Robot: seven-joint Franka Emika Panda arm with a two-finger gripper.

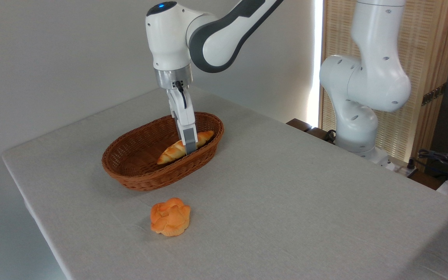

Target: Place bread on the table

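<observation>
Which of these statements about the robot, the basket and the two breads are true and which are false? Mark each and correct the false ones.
1. The braided loaf lies inside the wicker basket. True.
2. The round bun is in the basket. False: it sits on the table, in front of the basket.
3. The gripper is down at the loaf. True.
4. The basket is empty. False: it holds the loaf.

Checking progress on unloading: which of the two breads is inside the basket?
The long braided loaf, lying inside the wicker basket at the fingers. The round knotted bun sits on the table in front of the basket.
</observation>
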